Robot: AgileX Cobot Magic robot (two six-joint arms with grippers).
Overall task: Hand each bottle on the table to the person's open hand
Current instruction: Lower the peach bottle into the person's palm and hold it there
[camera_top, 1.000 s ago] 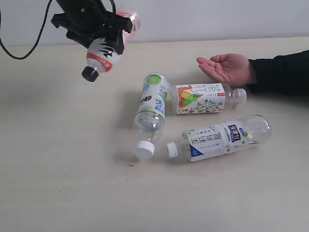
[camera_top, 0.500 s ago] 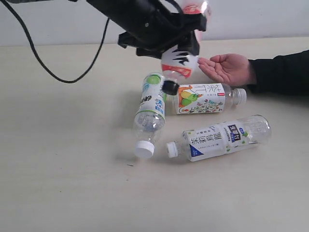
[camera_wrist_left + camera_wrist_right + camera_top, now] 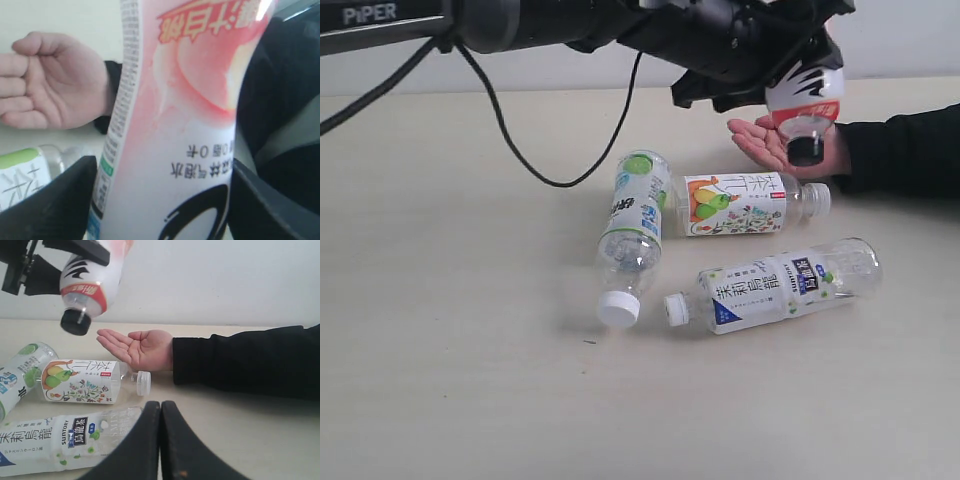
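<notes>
Pink bottle held over an open palm

The left hand grasps the pink-and-white bottle cap down, just above the person's open hand. The right hand is clenched and empty, well above the tabletop. Nearby, the green-label bottle, pear-picture bottle and blue-label bottle lie on their sides.

Plain off-white wall rising behind a wide, pale beige tabletop with faint wood grain and a few dark specks; even, diffuse lighting leaves only soft shadows.
</notes>
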